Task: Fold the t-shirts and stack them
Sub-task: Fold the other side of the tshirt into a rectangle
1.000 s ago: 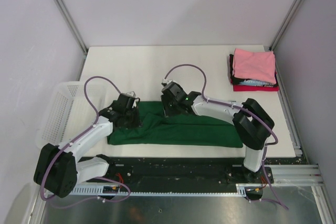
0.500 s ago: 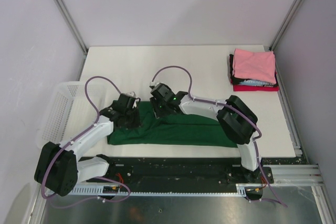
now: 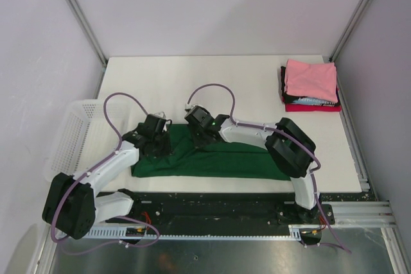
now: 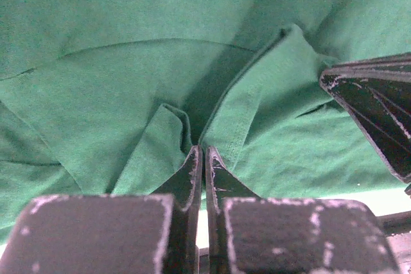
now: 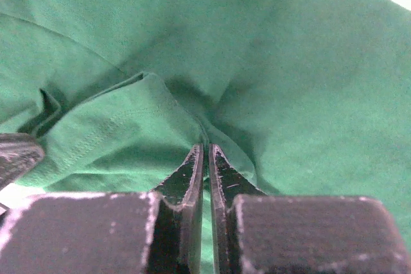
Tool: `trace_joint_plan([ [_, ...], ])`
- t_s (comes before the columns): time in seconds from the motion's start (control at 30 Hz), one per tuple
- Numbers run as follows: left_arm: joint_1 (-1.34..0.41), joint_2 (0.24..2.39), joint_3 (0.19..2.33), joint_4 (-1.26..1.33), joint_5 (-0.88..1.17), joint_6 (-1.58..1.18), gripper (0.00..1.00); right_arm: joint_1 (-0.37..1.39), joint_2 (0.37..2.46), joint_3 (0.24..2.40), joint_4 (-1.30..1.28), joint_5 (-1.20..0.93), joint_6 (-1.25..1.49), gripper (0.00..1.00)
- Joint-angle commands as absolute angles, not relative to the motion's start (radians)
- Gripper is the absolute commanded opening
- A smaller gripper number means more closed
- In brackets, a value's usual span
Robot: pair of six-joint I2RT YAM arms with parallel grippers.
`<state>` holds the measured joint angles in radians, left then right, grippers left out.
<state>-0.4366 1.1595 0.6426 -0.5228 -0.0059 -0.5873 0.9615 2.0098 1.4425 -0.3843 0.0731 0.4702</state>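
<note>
From above, the green shirt [image 3: 218,162] lies as a long band across the lower middle of the table [image 3: 192,81], along its near edge. The left gripper [image 3: 156,142] sits on the band's upper left part and the right gripper [image 3: 202,136] just right of it. The folded stack [image 3: 310,85], pink on top, is in the upper right corner, well apart. The basket [image 3: 67,139] hangs off the left edge. Bare tabletop above the band gives the open room; the near edge and the basket are tight.

In the left wrist view, the fingers [image 4: 192,171] are pressed together on a raised fold of cloth beside a stitched hem. The other arm's finger shows at the right of the frame, close by.

In the right wrist view, the fingers [image 5: 194,171] are drawn close on a ridge of cloth, near a hemmed flap.

The cloth looks light, limp and crease-prone. It would likely sag between two holds, so hemmed edges or corners are the surest places to grip.
</note>
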Motion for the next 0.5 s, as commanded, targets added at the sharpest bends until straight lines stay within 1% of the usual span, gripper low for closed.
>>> trace_joint_plan([
  [0.0, -0.445, 1.162, 0.686, -0.515, -0.044, -0.611, 0.02, 0.971, 1.939, 1.389, -0.385, 0.126, 0.513, 0.07],
  [0.13, -0.445, 1.145, 0.686, -0.518, -0.082, -0.630, 0.05, 0.972, 1.933, 1.344, -0.377, 0.150, 0.555, 0.05],
  [0.17, -0.445, 1.136, 0.684, -0.521, -0.098, -0.639, 0.08, 0.973, 1.935, 1.338, -0.377, 0.156, 0.566, 0.05],
  [0.3, -0.443, 1.093, 0.678, -0.544, -0.162, -0.674, 0.43, 0.976, 1.946, 1.327, -0.373, 0.161, 0.593, 0.05],
  [0.33, -0.443, 1.080, 0.677, -0.552, -0.179, -0.683, 0.48, 0.977, 1.948, 1.327, -0.370, 0.159, 0.597, 0.05],
  [0.4, -0.443, 1.057, 0.673, -0.569, -0.213, -0.706, 0.54, 0.979, 1.947, 1.326, -0.365, 0.157, 0.603, 0.05],
  [0.47, -0.441, 1.039, 0.661, -0.579, -0.232, -0.731, 0.55, 0.981, 1.941, 1.326, -0.361, 0.156, 0.608, 0.05],
])
